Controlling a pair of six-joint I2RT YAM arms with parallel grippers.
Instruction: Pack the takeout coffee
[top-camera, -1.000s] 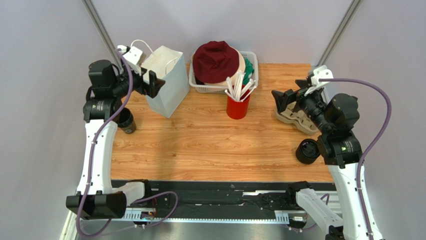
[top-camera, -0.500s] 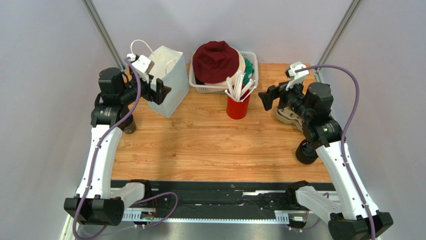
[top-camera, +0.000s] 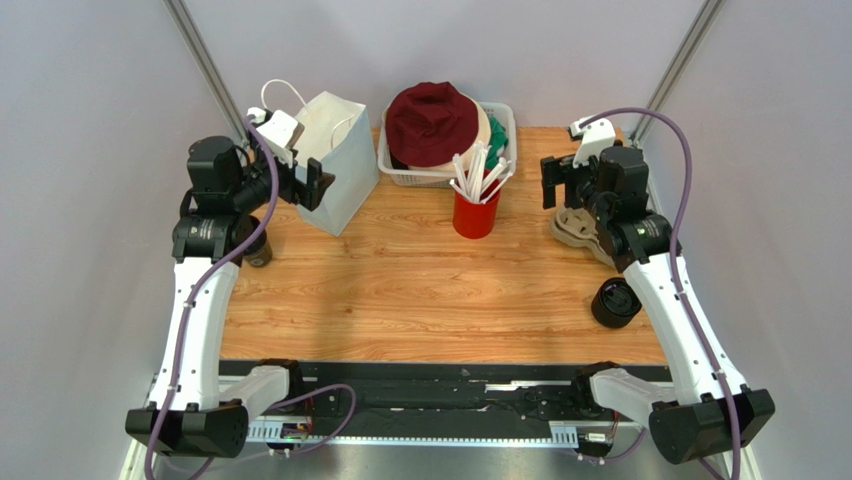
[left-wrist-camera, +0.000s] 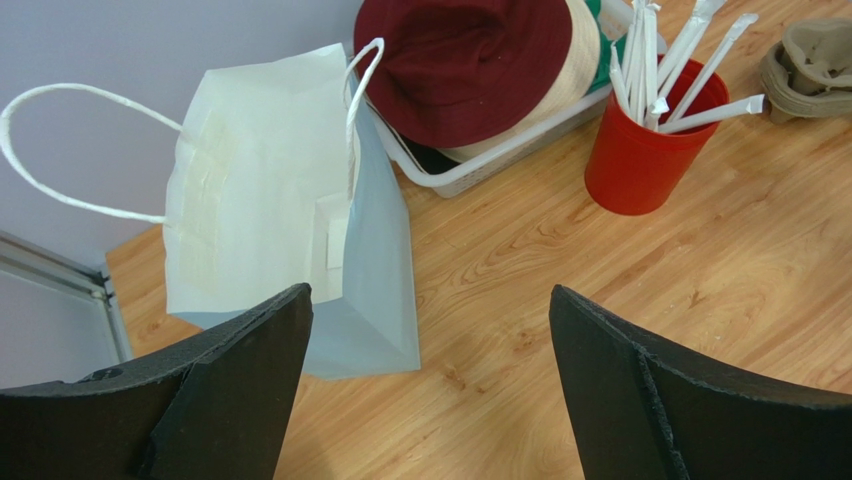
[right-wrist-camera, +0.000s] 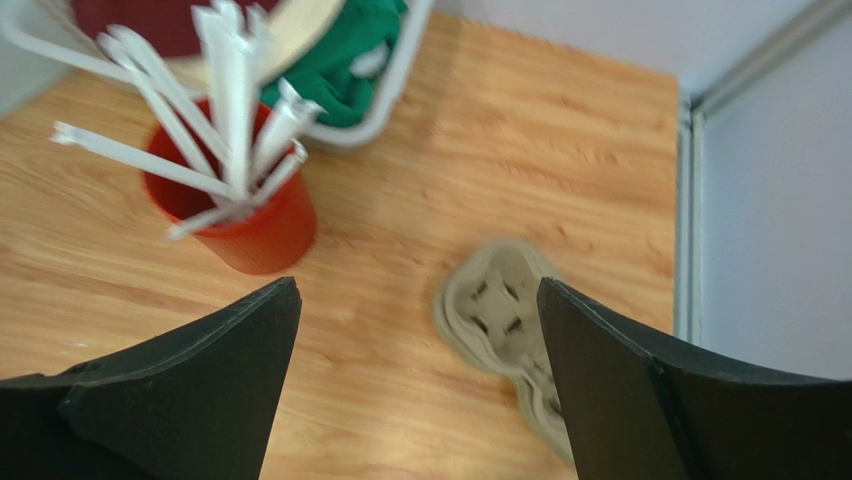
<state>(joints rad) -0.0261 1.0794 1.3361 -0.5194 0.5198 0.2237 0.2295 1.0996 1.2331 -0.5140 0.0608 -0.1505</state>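
The takeout coffee (top-camera: 258, 249) sits at the left edge of the table (top-camera: 420, 290), half hidden under the left arm (top-camera: 200, 300). It seems to stand upright with its long axis vertical, and no writing on it can be read. The left gripper (top-camera: 320, 185) and right gripper (top-camera: 553, 181) hover with jaws spread wide, holding nothing.

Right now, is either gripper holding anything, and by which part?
Nothing is held. The left gripper stands open near the white paper bag, the right gripper open near the cardboard cup carrier; both jaws are empty.
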